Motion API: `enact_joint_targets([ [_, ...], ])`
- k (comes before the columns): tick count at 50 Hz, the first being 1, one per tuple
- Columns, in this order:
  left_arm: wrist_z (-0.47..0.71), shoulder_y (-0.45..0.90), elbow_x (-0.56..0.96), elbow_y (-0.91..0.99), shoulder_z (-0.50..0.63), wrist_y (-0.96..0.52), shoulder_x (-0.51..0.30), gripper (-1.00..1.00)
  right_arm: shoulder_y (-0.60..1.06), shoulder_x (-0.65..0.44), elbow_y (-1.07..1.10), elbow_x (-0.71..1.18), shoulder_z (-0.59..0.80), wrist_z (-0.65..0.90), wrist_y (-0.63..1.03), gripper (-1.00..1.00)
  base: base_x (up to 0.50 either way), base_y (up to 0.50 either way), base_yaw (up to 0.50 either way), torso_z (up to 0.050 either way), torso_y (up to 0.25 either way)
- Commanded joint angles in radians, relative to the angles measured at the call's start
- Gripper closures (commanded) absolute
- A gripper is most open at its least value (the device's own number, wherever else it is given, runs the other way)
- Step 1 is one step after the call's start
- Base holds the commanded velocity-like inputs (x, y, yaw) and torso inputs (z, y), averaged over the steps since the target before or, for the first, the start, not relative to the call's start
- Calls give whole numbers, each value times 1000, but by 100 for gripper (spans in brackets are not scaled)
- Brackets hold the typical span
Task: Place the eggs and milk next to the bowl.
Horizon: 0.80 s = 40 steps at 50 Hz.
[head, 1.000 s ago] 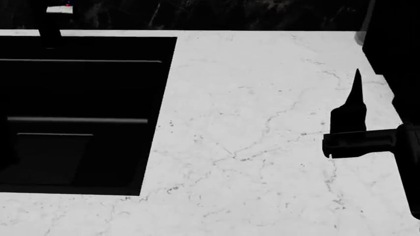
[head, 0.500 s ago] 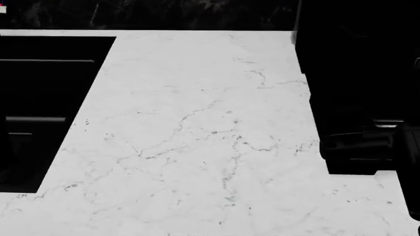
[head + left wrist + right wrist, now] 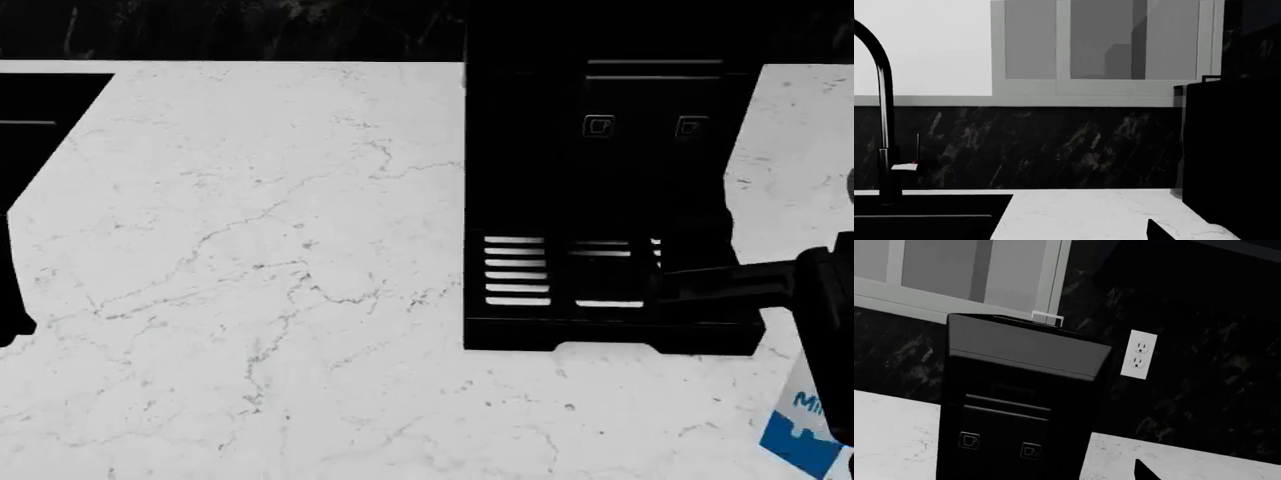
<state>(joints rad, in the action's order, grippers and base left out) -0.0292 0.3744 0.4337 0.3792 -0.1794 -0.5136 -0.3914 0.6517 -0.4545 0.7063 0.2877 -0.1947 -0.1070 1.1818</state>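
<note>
I am searching the marble countertop (image 3: 267, 250): the milk (image 3: 807, 435) is showing only as a corner at the head view's lower right, beside the coffee machine (image 3: 601, 200); eggs and bowl are out of view. Both grippers' jaw states I cannot tell. Next, I judge, I should be bringing the carton into full view.

Right arm (image 3: 747, 283): matte black throughout, a squared bar-shaped section running into a thicker black block at the frame edge. No cables, screws or markings can be made out against the dark finish. Each of the 2 wrist views shows only 1 small black pointed finger tip (image 3: 1155, 231) (image 3: 1145, 472), plain and unmarked. Left arm cannot be identified in the head view.
</note>
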Motion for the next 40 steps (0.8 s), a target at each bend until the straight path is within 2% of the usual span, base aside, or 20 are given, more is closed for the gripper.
enact_joint_targets([
  [1,-3,-19,13,6,-8,6,-1,-100,-5,-10,11,10,-4,3,16,-100,0,-500,0,0,0],
  [29,3,-19,18,3,-9,12,-8,-100,-7,-14,9,21,1,5,15,-100,-1,-498,0,0,0],
  [40,3,-19,18,-4,-6,18,-9,-100,-7,-7,0,26,5,8,12,-100,21,0,0,0,0],
])
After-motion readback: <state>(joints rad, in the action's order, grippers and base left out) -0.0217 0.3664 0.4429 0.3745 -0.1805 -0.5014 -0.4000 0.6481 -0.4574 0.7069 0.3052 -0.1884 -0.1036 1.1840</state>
